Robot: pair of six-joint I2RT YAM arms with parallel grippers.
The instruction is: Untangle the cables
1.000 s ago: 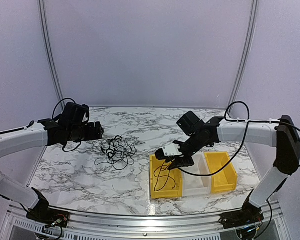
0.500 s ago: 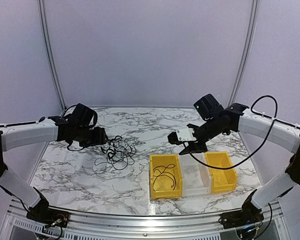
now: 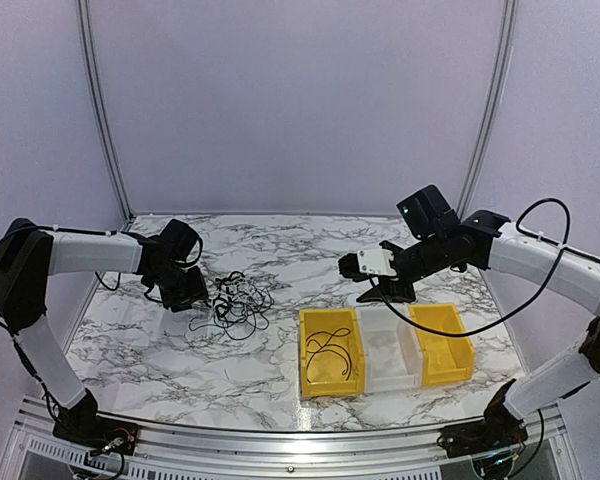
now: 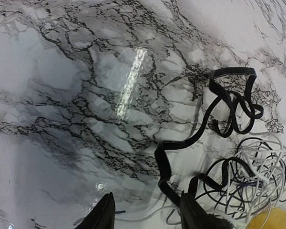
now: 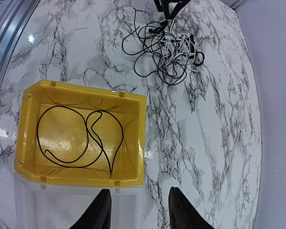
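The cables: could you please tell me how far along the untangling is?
Done: one black cable lies alone in a yellow bin. In hand: the left end effector straddles a black strand at the tangle. Left: that black-and-white tangle.

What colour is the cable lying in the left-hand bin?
Black; the cable shows best in the right wrist view, inside the yellow bin.

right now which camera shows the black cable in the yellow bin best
The right wrist view: it looks straight down into the yellow bin, so the whole black cable shows. The top external view shows it small and slanted; the left wrist view catches only a corner of the bin.
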